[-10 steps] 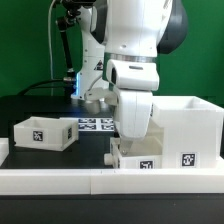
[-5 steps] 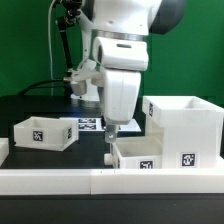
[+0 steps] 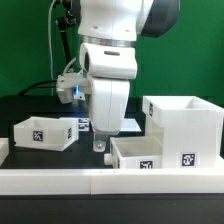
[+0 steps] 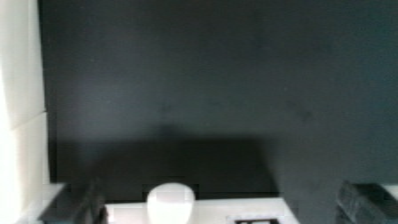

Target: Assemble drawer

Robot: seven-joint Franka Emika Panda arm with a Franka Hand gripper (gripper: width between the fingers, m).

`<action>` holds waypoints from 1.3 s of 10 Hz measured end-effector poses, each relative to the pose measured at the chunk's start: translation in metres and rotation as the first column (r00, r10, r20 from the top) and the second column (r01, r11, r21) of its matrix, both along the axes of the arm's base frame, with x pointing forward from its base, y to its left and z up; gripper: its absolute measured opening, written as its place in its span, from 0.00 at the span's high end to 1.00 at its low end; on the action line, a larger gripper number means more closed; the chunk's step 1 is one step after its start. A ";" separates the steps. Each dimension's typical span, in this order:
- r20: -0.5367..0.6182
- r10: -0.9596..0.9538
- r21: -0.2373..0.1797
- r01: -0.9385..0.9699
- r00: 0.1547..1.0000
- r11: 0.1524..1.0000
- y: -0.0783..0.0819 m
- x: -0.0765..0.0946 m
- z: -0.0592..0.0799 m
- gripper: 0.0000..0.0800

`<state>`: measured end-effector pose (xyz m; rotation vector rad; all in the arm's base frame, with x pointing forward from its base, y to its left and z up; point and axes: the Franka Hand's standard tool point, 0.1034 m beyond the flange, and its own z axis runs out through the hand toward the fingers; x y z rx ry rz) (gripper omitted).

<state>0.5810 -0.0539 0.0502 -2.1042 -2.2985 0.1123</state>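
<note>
The tall white casing (image 3: 184,124) stands at the exterior view's right. A shallow white tray (image 3: 150,154) with a tag lies against its left side. The second tray (image 3: 44,132) lies apart at the left. My gripper (image 3: 100,146) hangs just left of the near tray, low over the black table, and holds nothing. In the wrist view my gripper (image 4: 224,210) has dark fingers (image 4: 71,203) spread wide at the frame's corners. A white tray edge with a tag (image 4: 254,219) shows between them, and I cannot tell which tray it is.
The low white border rail (image 3: 70,181) runs along the table's front edge and also shows in the wrist view (image 4: 18,90). The marker board (image 3: 84,124) lies flat behind the arm. Black table (image 4: 214,90) fills most of the wrist view.
The arm has swung to the exterior view's left, off the tray beside the casing. That tray and the casing stay put, now fully uncovered.
</note>
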 end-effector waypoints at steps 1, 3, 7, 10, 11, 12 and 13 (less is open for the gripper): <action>-0.013 -0.019 0.024 0.019 1.000 1.000 -0.006 -0.003 -0.006 0.19; -0.049 -0.042 0.102 0.047 0.998 0.994 -0.004 0.003 -0.016 0.19; -0.084 -0.100 0.234 0.118 0.991 0.965 0.001 0.003 -0.023 0.19; -0.076 -0.123 0.258 0.139 0.990 0.956 0.018 0.002 -0.023 0.19; -0.077 -0.127 0.257 0.143 0.989 0.956 0.016 0.002 -0.024 0.19; -0.077 -0.128 0.257 0.144 0.989 0.956 0.015 0.002 -0.025 0.19; -0.076 -0.124 0.258 0.140 0.989 0.956 0.016 0.002 -0.024 0.19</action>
